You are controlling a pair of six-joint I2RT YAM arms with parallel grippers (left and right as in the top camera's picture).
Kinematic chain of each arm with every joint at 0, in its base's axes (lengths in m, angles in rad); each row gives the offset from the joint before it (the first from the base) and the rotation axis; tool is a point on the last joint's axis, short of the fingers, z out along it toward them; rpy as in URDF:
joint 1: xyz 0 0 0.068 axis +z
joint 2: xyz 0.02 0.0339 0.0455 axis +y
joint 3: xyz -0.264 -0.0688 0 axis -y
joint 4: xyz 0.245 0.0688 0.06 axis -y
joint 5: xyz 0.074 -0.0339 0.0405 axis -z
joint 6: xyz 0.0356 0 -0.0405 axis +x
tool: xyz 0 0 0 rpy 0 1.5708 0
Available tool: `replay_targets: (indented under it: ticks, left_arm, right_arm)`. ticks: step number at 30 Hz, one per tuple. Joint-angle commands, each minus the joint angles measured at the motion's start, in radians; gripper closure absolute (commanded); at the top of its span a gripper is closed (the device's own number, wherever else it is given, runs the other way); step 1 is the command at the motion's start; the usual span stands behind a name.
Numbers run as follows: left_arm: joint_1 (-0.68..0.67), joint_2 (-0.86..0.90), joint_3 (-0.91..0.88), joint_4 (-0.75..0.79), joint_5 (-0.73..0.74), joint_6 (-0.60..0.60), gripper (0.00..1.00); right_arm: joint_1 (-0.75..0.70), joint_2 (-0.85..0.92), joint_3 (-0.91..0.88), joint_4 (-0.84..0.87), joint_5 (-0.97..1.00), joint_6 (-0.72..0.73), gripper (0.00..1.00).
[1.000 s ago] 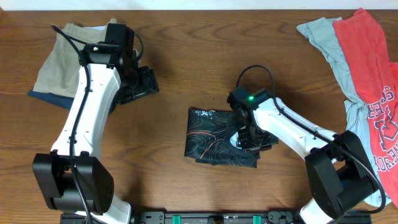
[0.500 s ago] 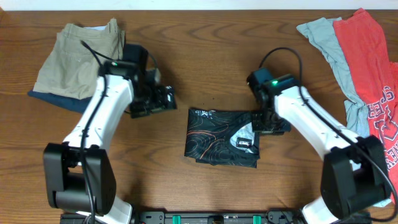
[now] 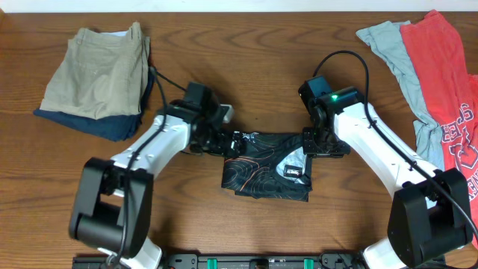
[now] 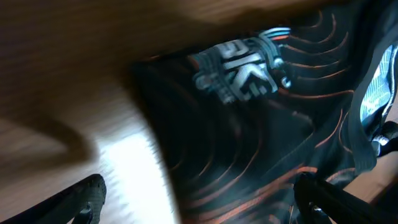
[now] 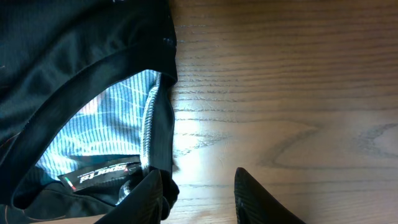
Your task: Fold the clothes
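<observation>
black jersey (image 3: 254, 175) looks thin, limp, slippery, so i'd pinch a doubled corner. left jaws gape over its far-left corner; right jaws parted, holding nothing.

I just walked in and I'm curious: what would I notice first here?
The black jersey with orange swirly lines, lying folded in the middle of the table, grabs the eye first. The left gripper is at its left end and the right gripper at its right end, both open. Then comes the bright red T-shirt at the right edge.
</observation>
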Motion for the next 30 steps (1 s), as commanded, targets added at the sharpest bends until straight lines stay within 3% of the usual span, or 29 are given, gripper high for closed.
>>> replay_targets:
  ticks: [1,5,8,11,13,17,30]
  left_arm:
    - [-0.039,0.063,-0.01,0.034,0.034,0.024,0.02]
    - [-0.085,0.111,-0.01,0.055,0.034,0.021,0.03]
    - [-0.117,0.114,-0.009,0.056,0.033,0.021,0.27]
    - [-0.129,0.114,-0.009,0.071,0.023,0.021,0.66]
    - [-0.126,0.114,0.0,0.072,-0.046,0.021,0.79]
    - [-0.087,0.113,0.059,0.036,-0.227,0.001,0.85]
    - [0.206,0.081,0.412,-0.032,-0.649,0.018,0.86]
  right_arm:
    - [-0.009,-0.013,0.014,-0.002,0.004,-0.014,0.64]
    - [-0.011,-0.014,0.014,-0.005,0.005,-0.016,0.64]
    - [-0.011,-0.013,0.014,-0.005,0.005,-0.023,0.64]
    - [-0.011,-0.014,0.014,-0.003,0.008,-0.025,0.63]
    - [-0.011,-0.013,0.014,-0.003,0.008,-0.025,0.64]
    - [-0.023,-0.014,0.014,-0.005,0.009,-0.034,0.63]
    - [-0.031,-0.014,0.014,-0.034,0.041,-0.041,0.64]
